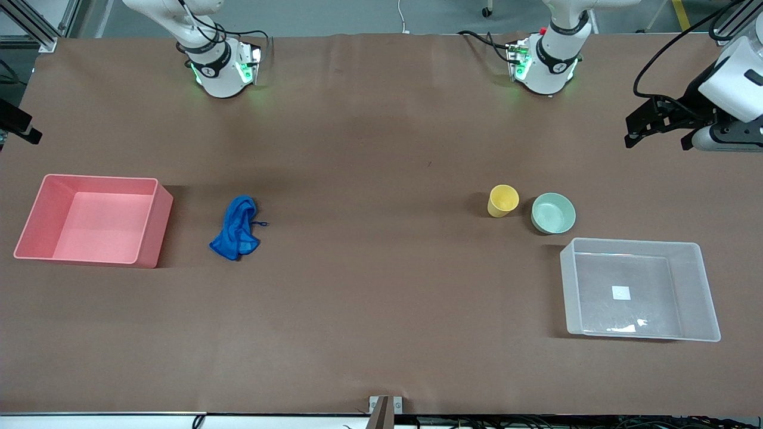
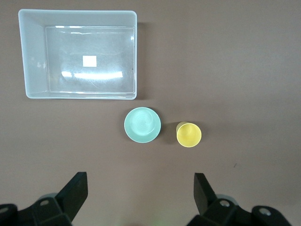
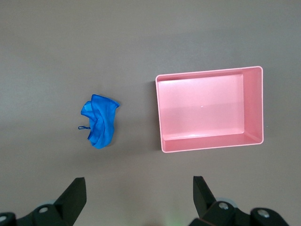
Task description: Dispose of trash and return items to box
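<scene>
The blue rag (image 1: 236,228) lies crumpled on the brown table beside the pink bin (image 1: 154,223), toward the right arm's end. The yellow cup (image 1: 503,200) stands upright beside the mint-green bowl (image 1: 553,213), toward the left arm's end. The clear box (image 1: 702,292) sits empty, nearer to the front camera than the bowl. My left gripper (image 2: 140,181) is open and empty, high over the table above the cup (image 2: 188,134), bowl (image 2: 142,125) and box (image 2: 33,61). My right gripper (image 3: 138,183) is open and empty, high above the rag (image 3: 100,120) and pink bin (image 3: 207,113). My left gripper shows in the front view.
The pink bin is empty. My white and black left gripper juts in over the table edge at the left arm's end. The two arm bases (image 1: 220,62) stand along the table edge farthest from the front camera. Brown table lies between the rag and the cup.
</scene>
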{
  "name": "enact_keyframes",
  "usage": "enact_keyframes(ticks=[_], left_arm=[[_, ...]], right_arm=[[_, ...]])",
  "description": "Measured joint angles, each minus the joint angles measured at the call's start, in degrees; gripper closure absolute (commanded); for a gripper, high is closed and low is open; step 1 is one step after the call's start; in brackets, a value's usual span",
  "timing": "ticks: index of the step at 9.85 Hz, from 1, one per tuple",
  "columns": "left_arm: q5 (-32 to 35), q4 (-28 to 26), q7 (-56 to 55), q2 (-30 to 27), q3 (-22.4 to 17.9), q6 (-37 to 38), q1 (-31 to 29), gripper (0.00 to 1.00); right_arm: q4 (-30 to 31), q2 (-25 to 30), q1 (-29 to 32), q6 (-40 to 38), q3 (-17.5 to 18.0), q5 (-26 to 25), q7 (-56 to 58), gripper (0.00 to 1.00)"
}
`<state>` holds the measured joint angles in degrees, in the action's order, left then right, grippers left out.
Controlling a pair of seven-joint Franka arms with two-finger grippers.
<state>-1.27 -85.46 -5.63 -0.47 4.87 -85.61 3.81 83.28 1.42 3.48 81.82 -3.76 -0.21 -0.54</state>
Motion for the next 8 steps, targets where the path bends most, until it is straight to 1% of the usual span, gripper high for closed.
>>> enact_keyframes(ticks=[4,7,8], left_arm=[[0.00,-0.06,-0.01,0.00,-0.01,0.00,-0.03,0.01],[0.00,-0.51,-0.10,0.52,-0.47,-0.01,-0.13,0.06],[0.00,-1.39,-0.14,0.73,-1.01,-0.81,-0.16,0.09]], right_arm=[[0.00,0.00,0.00,-0.02,0.00,0.00,0.00,0.00],[0.00,0.00,-0.07,-0.03,0.14,0.03,0.00,0.00],[0.04,-0.02,-0.43,-0.02,0.49,0.05,0.00,0.00]])
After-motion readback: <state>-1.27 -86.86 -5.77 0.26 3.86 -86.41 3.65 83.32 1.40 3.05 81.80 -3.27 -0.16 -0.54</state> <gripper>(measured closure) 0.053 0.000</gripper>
